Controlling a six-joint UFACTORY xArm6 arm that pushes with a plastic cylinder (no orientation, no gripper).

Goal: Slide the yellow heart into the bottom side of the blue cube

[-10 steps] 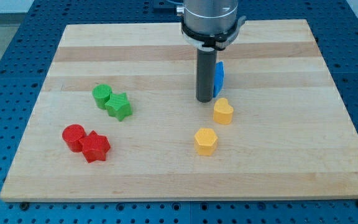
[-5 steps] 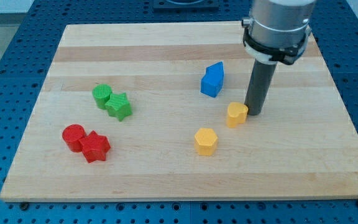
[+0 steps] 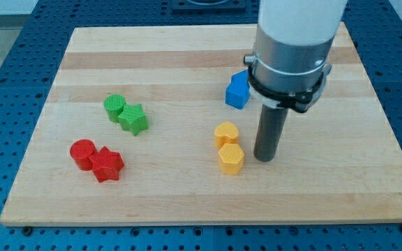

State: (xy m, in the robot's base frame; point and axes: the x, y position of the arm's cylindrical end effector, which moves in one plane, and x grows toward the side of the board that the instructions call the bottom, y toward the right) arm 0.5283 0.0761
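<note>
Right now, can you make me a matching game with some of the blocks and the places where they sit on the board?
Things:
1. blue triangle
2. yellow heart
3. green star
4. red cylinder

Places:
A. touching the yellow hexagon, on its top side in the view
B. farthest toward the view's left
C. partly hidden behind the arm, nearest the view's top
D. touching the green cylinder

My tip stands just to the view's right of the yellow hexagon.

Pairs: 1-C, 2-A, 3-D, 4-B
</note>
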